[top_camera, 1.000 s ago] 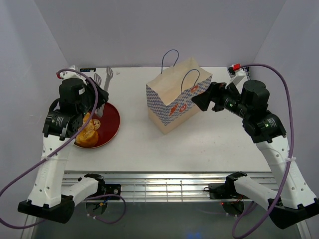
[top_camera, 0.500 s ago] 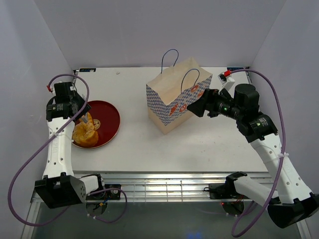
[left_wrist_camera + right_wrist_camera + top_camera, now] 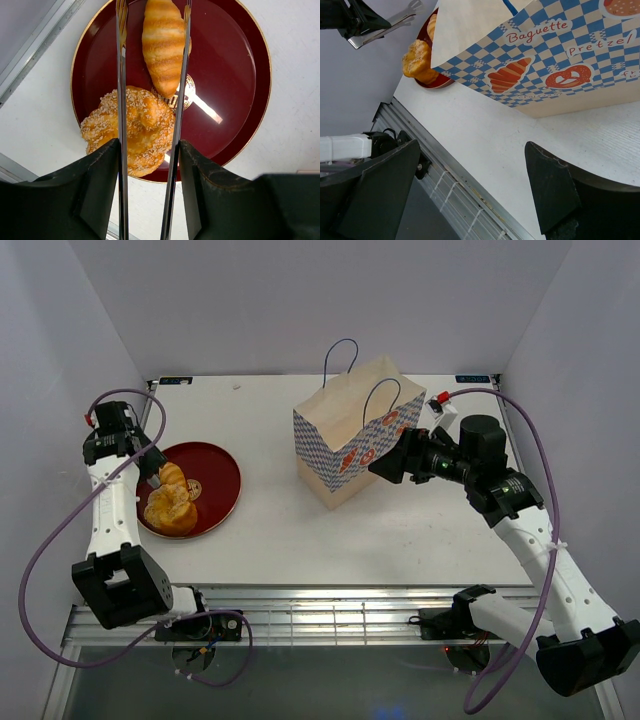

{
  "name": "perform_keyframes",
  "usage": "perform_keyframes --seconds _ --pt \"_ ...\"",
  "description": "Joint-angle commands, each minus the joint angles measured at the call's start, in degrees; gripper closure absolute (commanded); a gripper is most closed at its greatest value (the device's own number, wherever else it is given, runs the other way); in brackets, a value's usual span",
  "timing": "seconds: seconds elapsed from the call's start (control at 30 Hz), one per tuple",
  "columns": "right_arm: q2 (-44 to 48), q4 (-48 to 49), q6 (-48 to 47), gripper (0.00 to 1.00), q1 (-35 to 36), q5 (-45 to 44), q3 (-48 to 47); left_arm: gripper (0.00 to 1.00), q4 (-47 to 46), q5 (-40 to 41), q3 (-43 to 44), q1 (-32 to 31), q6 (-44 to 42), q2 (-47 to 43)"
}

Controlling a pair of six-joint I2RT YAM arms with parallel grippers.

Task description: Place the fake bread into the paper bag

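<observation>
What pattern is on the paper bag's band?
The bag has blue-white checks, clearest in right wrist view.

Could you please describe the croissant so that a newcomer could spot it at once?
On the left side of the table, under the tongs, sits a round dark-red plate with two pastries. The croissant is the one nearer the table's far edge. Unlike the round, seeded bun beside it, it is long, smooth and ridged.

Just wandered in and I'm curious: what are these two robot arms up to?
The left gripper holds silver tongs over a dark-red plate, their tips straddling a toy croissant beside a sesame bun. The right gripper hangs open beside the paper bag. Both pastries lie on the plate.
</observation>
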State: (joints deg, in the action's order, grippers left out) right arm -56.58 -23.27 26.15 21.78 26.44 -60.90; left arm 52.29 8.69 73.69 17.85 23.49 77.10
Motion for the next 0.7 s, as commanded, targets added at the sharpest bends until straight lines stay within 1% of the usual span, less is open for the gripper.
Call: perform_keyframes --seconds 0.0,0.2,0.37,0.67 --pt "-0.2 3.2 -1.0 0.09 0.2 1.7 0.6 0.41 -1.9 -1.7 3.0 0.4 -2.0 1.4" --pt "-0.4 4.0 -1.2 0.09 0.3 2.4 0.2 0.41 -2.7 -6.1 5.5 0.4 -1.4 6.2" --pt "-1.1 4.5 -1.5 0.09 0.3 2.7 0.3 0.41 -1.8 -4.9 8.3 0.4 -1.7 8.9" --pt "-1.8 5.5 -1.2 0.09 0.3 3.6 0.5 0.40 0.3 -0.9 8.6 0.4 -3.0 8.2"
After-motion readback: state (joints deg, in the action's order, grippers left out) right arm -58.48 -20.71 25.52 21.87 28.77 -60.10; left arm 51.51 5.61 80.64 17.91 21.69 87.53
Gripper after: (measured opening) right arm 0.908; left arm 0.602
